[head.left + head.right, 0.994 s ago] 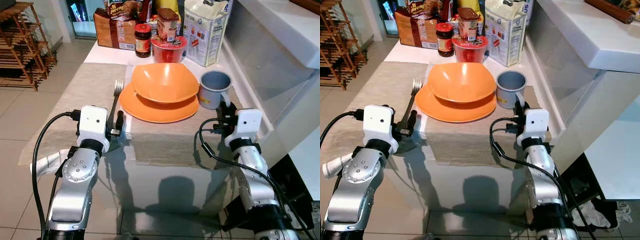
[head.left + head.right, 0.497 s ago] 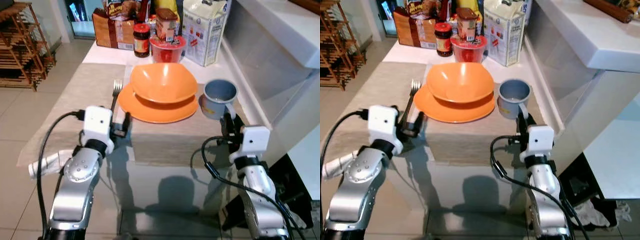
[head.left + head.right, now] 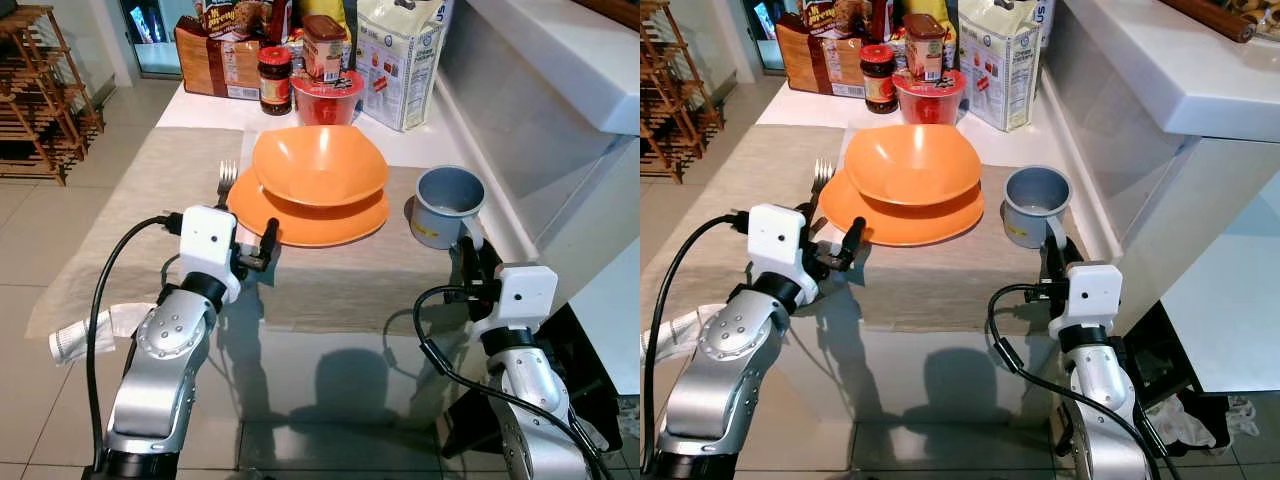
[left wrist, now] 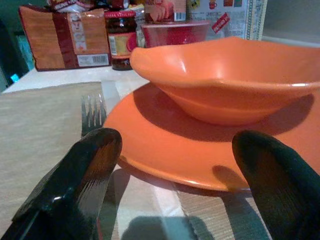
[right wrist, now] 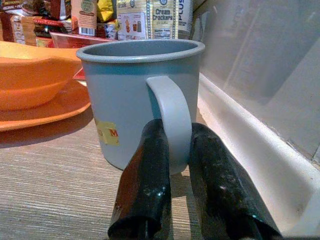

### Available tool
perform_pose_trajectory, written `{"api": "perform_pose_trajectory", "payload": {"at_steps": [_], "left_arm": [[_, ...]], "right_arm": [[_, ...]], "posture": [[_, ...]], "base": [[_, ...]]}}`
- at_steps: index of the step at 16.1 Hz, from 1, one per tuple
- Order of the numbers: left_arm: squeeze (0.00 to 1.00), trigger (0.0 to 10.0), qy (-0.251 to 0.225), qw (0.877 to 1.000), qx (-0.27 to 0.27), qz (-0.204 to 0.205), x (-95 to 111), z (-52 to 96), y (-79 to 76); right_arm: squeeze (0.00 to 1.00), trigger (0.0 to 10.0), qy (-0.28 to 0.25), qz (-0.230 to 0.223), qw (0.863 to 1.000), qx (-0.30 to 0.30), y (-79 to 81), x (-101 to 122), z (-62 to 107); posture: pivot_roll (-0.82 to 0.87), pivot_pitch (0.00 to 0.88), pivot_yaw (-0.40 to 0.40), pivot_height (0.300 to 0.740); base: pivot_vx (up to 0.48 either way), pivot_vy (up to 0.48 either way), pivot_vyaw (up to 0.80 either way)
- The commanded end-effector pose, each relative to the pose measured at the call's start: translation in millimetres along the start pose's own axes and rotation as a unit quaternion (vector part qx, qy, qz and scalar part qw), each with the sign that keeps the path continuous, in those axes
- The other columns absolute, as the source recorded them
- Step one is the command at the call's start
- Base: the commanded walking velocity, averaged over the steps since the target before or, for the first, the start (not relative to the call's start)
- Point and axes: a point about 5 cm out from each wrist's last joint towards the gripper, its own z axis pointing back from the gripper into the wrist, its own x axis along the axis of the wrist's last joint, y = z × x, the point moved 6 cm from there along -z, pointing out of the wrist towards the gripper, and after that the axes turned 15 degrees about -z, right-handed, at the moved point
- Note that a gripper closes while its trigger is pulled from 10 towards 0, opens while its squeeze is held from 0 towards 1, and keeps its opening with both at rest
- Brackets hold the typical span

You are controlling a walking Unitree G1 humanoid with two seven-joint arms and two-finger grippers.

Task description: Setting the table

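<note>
The right gripper (image 5: 172,187) has its two black fingers pinched on the handle of the grey metal mug (image 3: 447,205), which stands on the beige woven table runner (image 3: 340,275) just right of the orange plate (image 3: 300,220), near the table's right edge. To place it well I'd say the fingers should let go only once the mug sits flat, opening slowly and backing straight toward the near side so the handle isn't dragged — the raised white ledge (image 5: 240,150) runs close beside it on the right, so there is little room to swing that way. The left gripper (image 4: 170,170) hovers low at the plate's near-left rim with its fingers spread wide and nothing between them; the silver fork (image 3: 225,182) lies just left of the plate, tines pointing far. By my count — one plate, one orange bowl (image 3: 318,165) sitting on it, one fork, one mug. At the far end stand a red plastic tub (image 3: 325,98), a dark jar with a red lid (image 3: 274,80), a brown bread bag (image 3: 215,65) and a white cracker bag (image 3: 402,60), among other packets too crowded to count.
</note>
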Motion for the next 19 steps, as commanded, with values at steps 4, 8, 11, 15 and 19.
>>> {"api": "perform_pose_trajectory", "payload": {"at_steps": [4, 8, 11, 15, 19], "left_arm": [[0.00, 10.0, -0.007, 1.000, -0.011, 0.007, 0.5, -2.5, -5.0], [0.00, 10.0, -0.010, 1.000, -0.009, 0.011, 2.6, -2.9, -4.9], [0.00, 10.0, -0.010, 1.000, -0.009, 0.006, 1.7, -2.9, -5.3], [0.00, 10.0, -0.015, 1.000, -0.014, 0.006, 2.6, -2.9, -7.2], [0.00, 10.0, -0.025, 0.999, -0.030, -0.014, 6.4, -2.3, -13.2]], "right_arm": [[0.00, 0.0, 0.023, 0.005, 1.000, -0.007, -4.5, -6.6, 1.5], [0.00, 0.0, 0.027, 0.004, 1.000, -0.006, -4.7, -8.1, 1.4], [0.00, 0.0, 0.030, 0.004, 1.000, -0.007, -5.2, -9.0, 1.6], [0.00, 0.0, 0.033, 0.006, 0.999, -0.008, -6.2, -11.0, 2.4], [0.00, 0.0, 0.036, 0.007, 0.999, -0.008, -6.6, -12.1, 2.4]], "posture": [[-0.01, 0.000, -0.034, 0.740], [-0.01, 0.000, -0.037, 0.740], [-0.01, 0.000, -0.037, 0.740], [-0.01, 0.000, -0.038, 0.740], [-0.02, 0.000, -0.036, 0.740]], "base": [[0.000, 0.000, 0.00], [-0.193, 0.000, 0.00], [-0.472, 0.000, 0.00], [-0.143, 0.000, 0.00], [0.000, 0.000, 0.00]]}}
